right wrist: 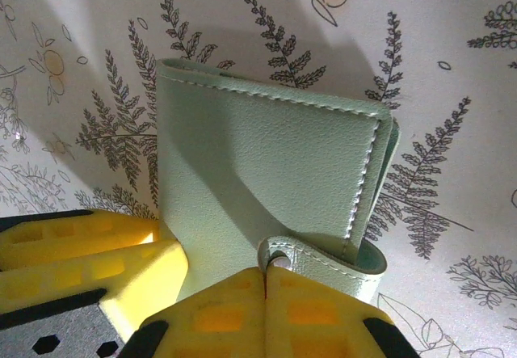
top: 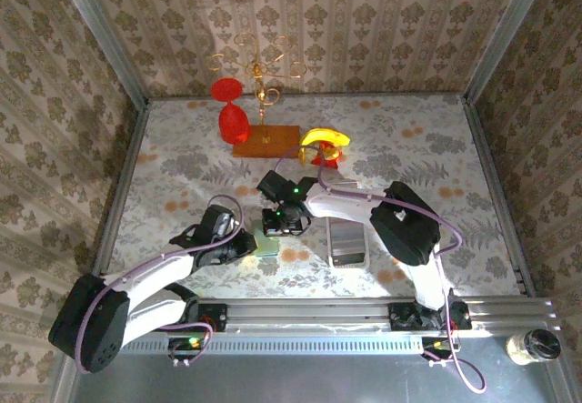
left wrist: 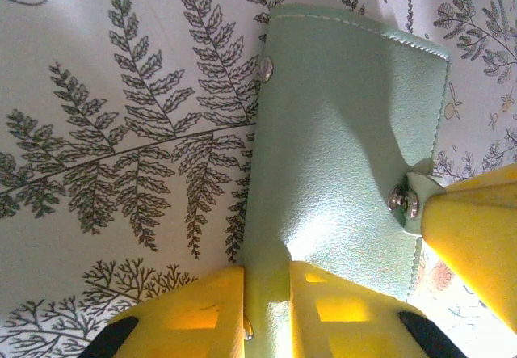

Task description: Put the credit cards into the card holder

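My left gripper (left wrist: 265, 301) clamps the card holder (left wrist: 339, 132) edge between its jaws; my right gripper (right wrist: 266, 285) pinches shut on the tab (right wrist: 279, 254).

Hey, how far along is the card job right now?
Done: the wallet looks unsnapped, its stud bare. In hand: the right gripper pinches the tab, and the left gripper clamps an edge, seemingly to open it. Left: opening it and loading the cards.

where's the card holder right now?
Top view: the card holder lies on the table left of centre, near the front, just left of the white tray. The left gripper clamps one edge; the right gripper pinches its tab.
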You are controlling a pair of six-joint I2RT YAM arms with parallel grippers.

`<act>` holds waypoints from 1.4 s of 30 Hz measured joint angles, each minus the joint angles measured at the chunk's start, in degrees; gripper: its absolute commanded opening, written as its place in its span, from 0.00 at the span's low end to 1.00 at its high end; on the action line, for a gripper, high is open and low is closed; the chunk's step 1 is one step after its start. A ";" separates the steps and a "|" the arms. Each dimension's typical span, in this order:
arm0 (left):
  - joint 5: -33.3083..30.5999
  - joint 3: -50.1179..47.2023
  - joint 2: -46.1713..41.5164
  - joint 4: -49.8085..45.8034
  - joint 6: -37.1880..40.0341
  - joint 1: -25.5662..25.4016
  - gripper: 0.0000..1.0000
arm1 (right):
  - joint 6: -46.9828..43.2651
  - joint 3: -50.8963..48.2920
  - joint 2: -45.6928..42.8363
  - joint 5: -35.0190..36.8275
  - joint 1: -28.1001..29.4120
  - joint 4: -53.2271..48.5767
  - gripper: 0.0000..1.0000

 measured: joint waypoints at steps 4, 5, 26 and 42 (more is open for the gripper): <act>0.24 0.00 0.00 0.02 0.00 0.13 0.17 | -0.63 0.76 0.48 0.00 0.07 -0.94 0.00; 0.24 0.00 0.00 0.02 0.00 0.13 0.17 | -0.92 0.98 0.59 0.02 0.11 -1.33 0.00; 0.52 -0.33 0.15 0.87 0.00 0.13 0.17 | 0.09 1.99 1.18 1.31 0.63 -2.75 0.00; 0.55 -0.37 0.15 0.94 0.00 0.15 0.16 | 2.21 1.68 1.20 1.20 0.63 -1.44 0.00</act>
